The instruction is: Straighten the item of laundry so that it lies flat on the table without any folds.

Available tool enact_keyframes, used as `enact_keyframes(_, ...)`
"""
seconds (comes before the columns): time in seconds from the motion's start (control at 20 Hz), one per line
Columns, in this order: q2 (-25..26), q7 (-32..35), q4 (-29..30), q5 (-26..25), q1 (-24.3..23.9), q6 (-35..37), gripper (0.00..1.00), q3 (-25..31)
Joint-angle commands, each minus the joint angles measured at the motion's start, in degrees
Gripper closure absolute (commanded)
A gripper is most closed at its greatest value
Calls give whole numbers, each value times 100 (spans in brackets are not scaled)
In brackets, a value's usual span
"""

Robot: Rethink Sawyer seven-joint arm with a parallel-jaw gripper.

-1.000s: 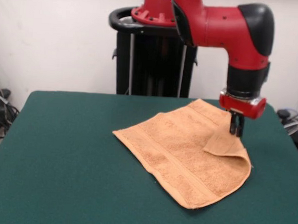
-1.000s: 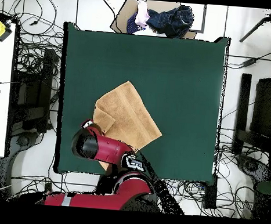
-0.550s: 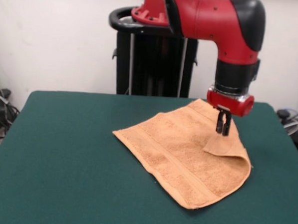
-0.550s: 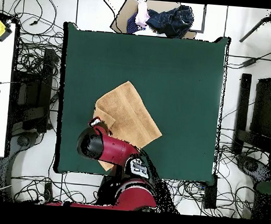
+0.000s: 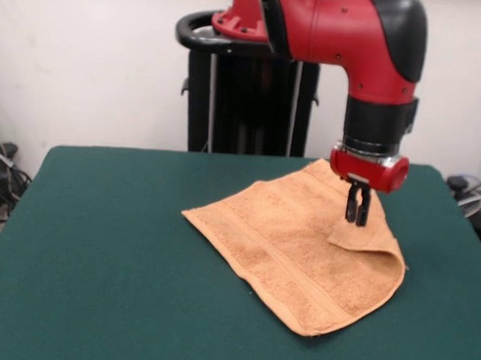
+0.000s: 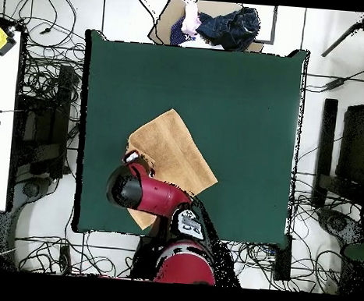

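I go for the folded corner.
My gripper (image 5: 356, 218) hangs above the towel (image 5: 289, 251) flap, fingers nearly together, holding nothing; I should pinch low on the flap and pull outward across the bench (image 5: 107, 254).

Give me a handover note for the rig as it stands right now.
Gripper: over the towel's folded corner, fingers close together; whether it grips cloth is unclear.
Towel: on the table, mostly spread, one corner folded over on the right in the front view.
Done: most of it lies flat.
Left: pull that corner out and smooth it.
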Motion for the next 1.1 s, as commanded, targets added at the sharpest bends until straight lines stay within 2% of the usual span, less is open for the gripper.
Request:
enact_keyframes(0.05, 548, 262, -626, -182, -129, 176, 100, -108)
enact_keyframes(0.45, 652, 312, -627, -412, -263, 82, 100, -68)
enact_keyframes(0.75, 638, 332, -806, -471, -158, 17, 100, -250)
enact_keyframes(1.1, 745, 473, -883, -565, -120, -389, 100, -245)
